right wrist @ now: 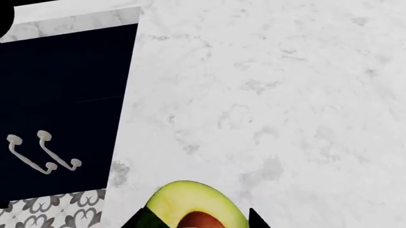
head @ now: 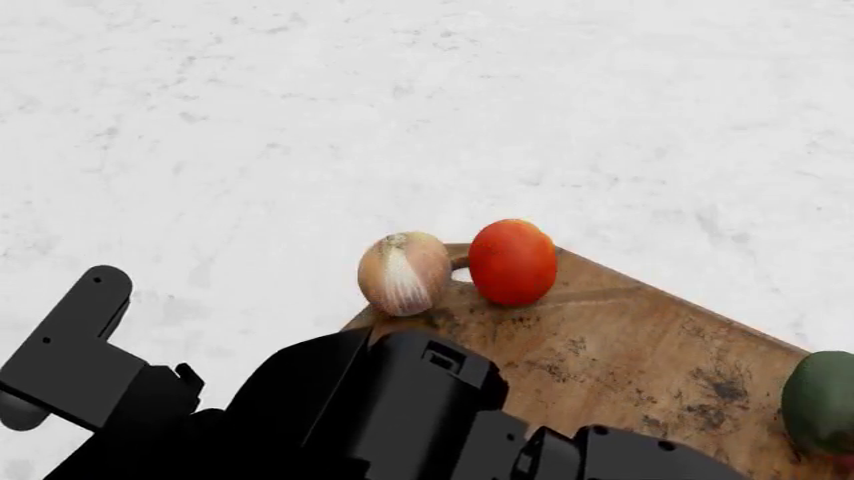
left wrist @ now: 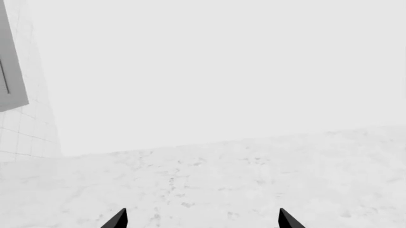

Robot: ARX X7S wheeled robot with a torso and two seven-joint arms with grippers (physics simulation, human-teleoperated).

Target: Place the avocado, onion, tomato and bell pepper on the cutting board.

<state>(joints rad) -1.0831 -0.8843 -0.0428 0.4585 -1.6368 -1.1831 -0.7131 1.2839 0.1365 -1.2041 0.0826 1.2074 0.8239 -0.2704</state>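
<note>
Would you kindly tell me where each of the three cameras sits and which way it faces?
Head view: on the head, looking down at the counter, the onion and tomato on the cutting board; black arm links show.
Left wrist view: near the left gripper, facing bare counter and a wall; two fingertips show.
Right wrist view: near the right gripper, facing counter and the avocado between its fingertips.
All three share the marble counter.

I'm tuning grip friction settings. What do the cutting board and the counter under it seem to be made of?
The cutting board looks like worn wood with a matte finish: brown grain with dark stains. The counter looks like white marble or a similar stone, with faint grey veining; how glossy it is, the render leaves open.
</note>
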